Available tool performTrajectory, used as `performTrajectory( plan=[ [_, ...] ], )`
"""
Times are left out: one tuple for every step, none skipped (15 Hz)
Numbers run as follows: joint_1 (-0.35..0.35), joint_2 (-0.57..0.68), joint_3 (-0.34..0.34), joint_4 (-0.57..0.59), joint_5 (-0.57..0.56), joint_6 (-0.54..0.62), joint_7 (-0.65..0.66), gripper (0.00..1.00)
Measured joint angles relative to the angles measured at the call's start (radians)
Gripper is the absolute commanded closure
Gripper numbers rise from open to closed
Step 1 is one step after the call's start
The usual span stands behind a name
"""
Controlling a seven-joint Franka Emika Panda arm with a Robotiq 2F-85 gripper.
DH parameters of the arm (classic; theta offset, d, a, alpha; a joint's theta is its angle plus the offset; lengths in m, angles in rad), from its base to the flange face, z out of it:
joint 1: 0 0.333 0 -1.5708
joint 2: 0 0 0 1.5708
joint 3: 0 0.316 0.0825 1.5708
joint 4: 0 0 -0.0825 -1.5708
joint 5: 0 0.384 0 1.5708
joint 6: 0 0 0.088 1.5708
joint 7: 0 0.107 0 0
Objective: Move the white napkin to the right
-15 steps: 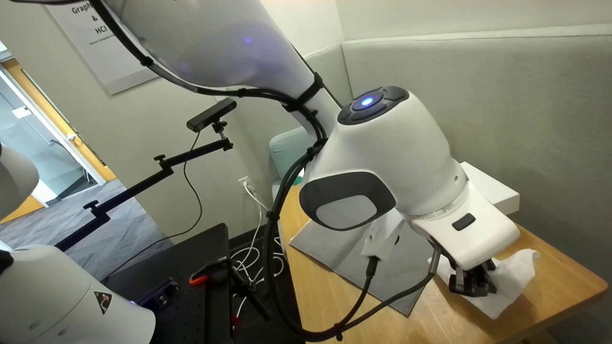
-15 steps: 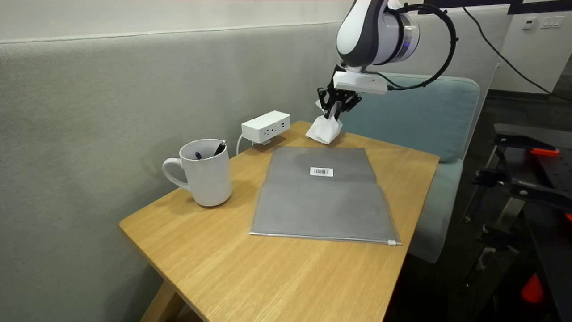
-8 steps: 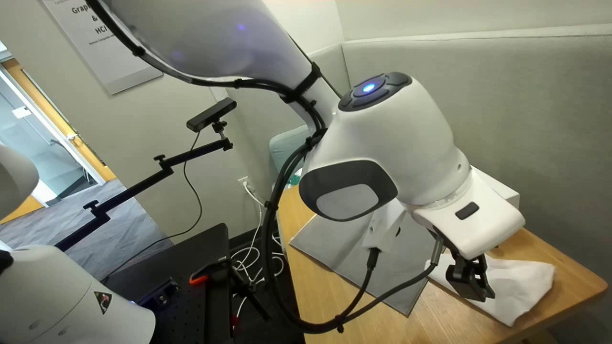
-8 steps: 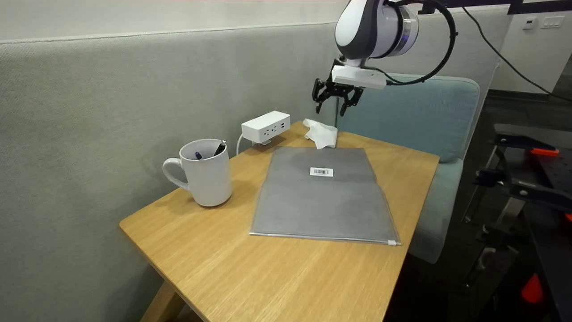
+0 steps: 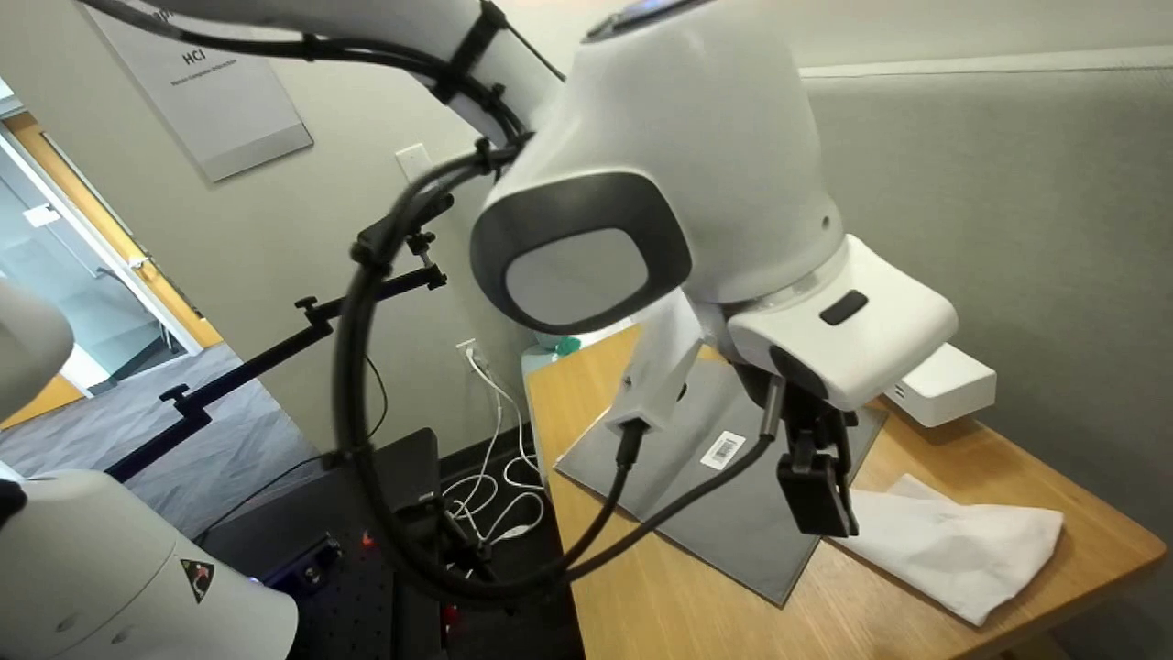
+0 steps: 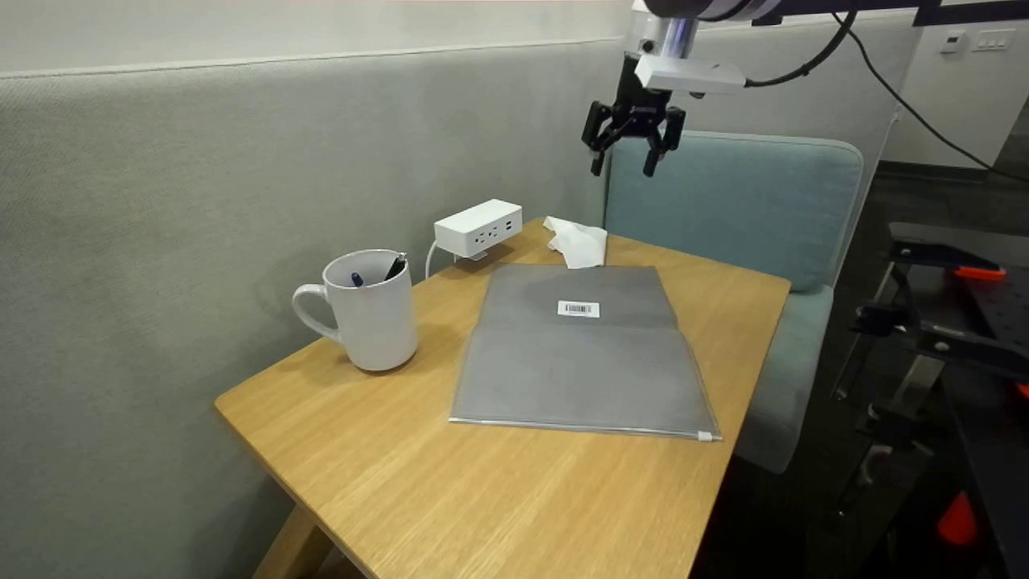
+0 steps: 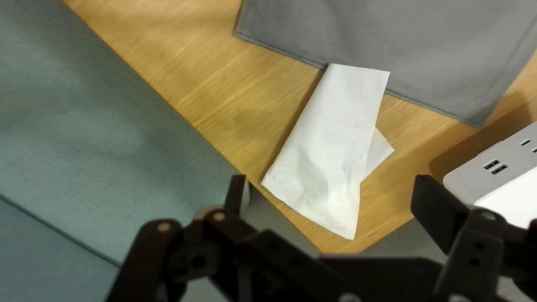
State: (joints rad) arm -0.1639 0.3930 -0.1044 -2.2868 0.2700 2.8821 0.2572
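My pincer (image 6: pixel 622 169) hangs in the air, higher than the grey mat (image 6: pixel 587 370), its two fingers spread wide apart. The white napkin (image 7: pixel 327 142) lies wrinkled and folded on the counter (image 6: pixel 482 490), one end lapping over the mat's edge. Near that edge I see a white outlet box (image 6: pixel 477 229); beside the mat, a mug (image 6: pixel 374 326) holding pens (image 6: pixel 395 267).

Bench (image 6: pixel 482 490): light-grained wood. Grey mat (image 6: pixel 579 366): lying flat. White napkin (image 7: pixel 327 147): wrinkled, partly folded, one end lapping over the mat's edge, remainder on bare wood. White mug (image 6: pixel 371 318): upright, apart from the mat. White outlet box (image 6: pixel 479 228): at the bench's edge, near the napkin.
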Motion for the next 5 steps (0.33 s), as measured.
performTrajectory(
  plan=[
    [0.007, -0.042, -0.016, -0.034, -0.028, -0.011, -0.002, 0.0],
    [0.014, -0.083, -0.031, -0.065, -0.055, -0.022, -0.002, 0.0],
    [0.018, -0.119, -0.043, -0.091, -0.078, -0.035, -0.002, 0.0],
    [0.02, -0.149, -0.052, -0.111, -0.098, -0.047, -0.002, 0.0],
    [0.021, -0.175, -0.058, -0.128, -0.117, -0.057, -0.002, 0.0]
  ],
)
